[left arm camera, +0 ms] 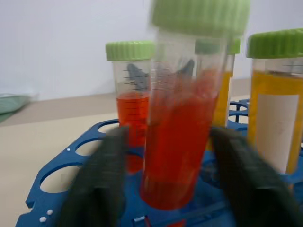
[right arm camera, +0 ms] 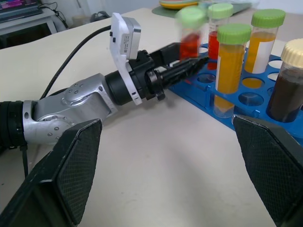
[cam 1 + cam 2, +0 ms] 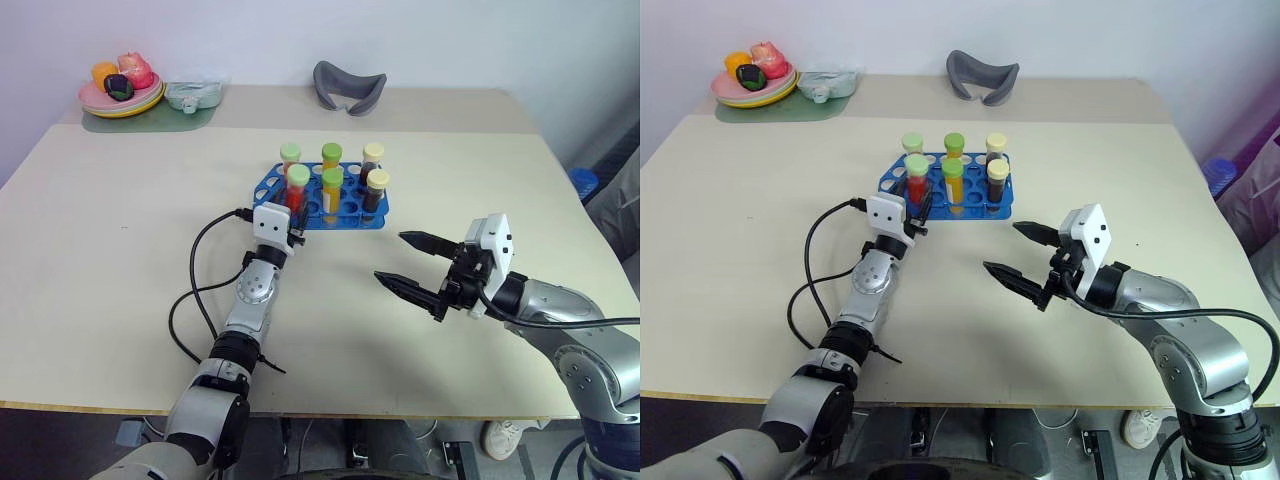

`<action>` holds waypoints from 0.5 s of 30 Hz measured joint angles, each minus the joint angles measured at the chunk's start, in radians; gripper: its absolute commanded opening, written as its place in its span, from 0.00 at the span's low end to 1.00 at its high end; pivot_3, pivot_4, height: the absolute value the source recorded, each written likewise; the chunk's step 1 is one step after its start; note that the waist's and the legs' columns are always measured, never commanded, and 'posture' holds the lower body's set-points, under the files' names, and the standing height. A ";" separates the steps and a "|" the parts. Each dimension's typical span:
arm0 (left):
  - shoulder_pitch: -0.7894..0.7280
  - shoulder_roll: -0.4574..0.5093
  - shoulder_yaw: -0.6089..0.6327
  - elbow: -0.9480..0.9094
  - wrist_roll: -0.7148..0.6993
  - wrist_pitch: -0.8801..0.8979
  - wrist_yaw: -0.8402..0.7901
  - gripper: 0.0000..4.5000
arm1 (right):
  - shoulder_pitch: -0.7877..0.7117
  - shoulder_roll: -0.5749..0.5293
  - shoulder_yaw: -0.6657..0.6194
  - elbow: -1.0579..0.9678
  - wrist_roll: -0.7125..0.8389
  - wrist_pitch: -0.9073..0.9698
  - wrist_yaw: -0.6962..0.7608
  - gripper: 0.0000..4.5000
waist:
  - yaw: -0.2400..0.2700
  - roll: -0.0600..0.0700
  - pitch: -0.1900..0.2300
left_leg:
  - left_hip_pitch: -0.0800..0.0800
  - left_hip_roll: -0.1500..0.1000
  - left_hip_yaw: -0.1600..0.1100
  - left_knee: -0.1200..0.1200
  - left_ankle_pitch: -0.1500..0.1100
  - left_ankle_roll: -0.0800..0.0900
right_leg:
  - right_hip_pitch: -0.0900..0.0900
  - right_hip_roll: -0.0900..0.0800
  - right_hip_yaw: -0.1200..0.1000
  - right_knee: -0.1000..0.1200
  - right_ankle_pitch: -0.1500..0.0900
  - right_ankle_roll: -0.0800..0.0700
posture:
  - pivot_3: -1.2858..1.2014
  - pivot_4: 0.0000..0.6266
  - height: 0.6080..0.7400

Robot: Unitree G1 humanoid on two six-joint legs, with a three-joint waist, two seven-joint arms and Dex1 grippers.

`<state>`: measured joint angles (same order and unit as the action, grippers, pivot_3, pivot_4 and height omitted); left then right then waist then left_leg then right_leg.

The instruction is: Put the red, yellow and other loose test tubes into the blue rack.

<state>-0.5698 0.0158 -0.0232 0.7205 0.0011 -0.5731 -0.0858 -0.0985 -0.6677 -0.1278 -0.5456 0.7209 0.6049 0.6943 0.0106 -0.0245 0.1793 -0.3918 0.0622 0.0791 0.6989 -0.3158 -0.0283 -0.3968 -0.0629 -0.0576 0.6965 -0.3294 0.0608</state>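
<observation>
The blue rack (image 3: 350, 222) stands mid-table and holds several capped tubes of red, yellow and dark liquid. My left gripper (image 3: 295, 222) is at its near left corner, open. A red tube with a green cap (image 1: 177, 142) stands upright between its fingers (image 1: 99, 179) in a front hole, with a gap on one side. Behind it is another red tube (image 1: 130, 118), and beside it a yellow tube (image 1: 274, 123). My right gripper (image 3: 390, 256) hovers open and empty over the table, right of the rack's front. The right wrist view takes in the left gripper (image 2: 189, 61) at the rack.
At the back left, a plate of toy food (image 3: 120, 95) and a sealed packet (image 3: 190, 95) lie on a green mat. A grey curved object (image 3: 348, 88) lies at the back centre. A black cable (image 3: 195, 290) loops beside my left arm.
</observation>
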 measured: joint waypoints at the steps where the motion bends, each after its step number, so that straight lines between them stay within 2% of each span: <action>1: 0.004 0.000 0.003 -0.006 -0.007 0.002 -0.001 0.82 | 0.000 0.000 0.000 0.000 0.000 0.000 0.000 1.00 | 0.000 0.000 0.000 | 0.000 0.000 0.000 0.000 0.000 0.000 | 0.000 0.000 0.000 0.000 0.000 0.000 | 0.52 0.24 0.75; 5: 0.029 -0.001 0.020 -0.050 -0.034 0.020 -0.012 0.82 | 0.008 0.001 0.001 0.000 -0.001 -0.002 -0.001 1.00 | 0.001 0.000 0.000 | 0.000 0.000 0.000 0.000 0.000 0.000 | 0.000 -0.001 0.000 0.000 0.000 0.000 | 0.52 0.24 0.75; 10: 0.117 0.014 0.021 -0.226 -0.074 0.091 -0.063 0.82 | 0.019 0.001 0.002 -0.001 -0.002 -0.002 0.000 1.00 | 0.000 0.000 0.000 | 0.000 0.000 0.000 0.000 0.000 0.000 | 0.000 -0.001 0.000 0.000 0.000 0.000 | 0.52 0.24 0.75; 12: 0.181 0.051 0.020 -0.342 -0.098 0.146 -0.101 0.82 | 0.025 -0.001 0.000 -0.003 -0.002 -0.002 0.002 1.00 | -0.005 0.000 0.000 | 0.000 0.001 0.000 0.000 0.000 0.000 | 0.000 -0.001 0.001 0.000 0.000 0.000 | 0.52 0.24 0.75; 15: 0.314 0.157 0.042 -0.567 -0.187 0.272 -0.185 0.82 | 0.055 -0.022 -0.013 -0.002 -0.009 -0.004 0.018 1.00 | -0.011 0.000 0.000 | 0.000 0.002 -0.001 -0.001 0.000 0.000 | 0.000 0.000 0.001 0.000 0.000 -0.001 | 0.52 0.24 0.75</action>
<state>-0.2557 0.1728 0.0191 0.1532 -0.1859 -0.3016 -0.2713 -0.0438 -0.6893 -0.1411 -0.5476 0.7123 0.6013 0.7127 -0.0006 -0.0242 0.1793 -0.3917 0.0642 0.0785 0.6982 -0.3157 -0.0285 -0.3969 -0.0634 -0.0564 0.6965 -0.3294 0.0603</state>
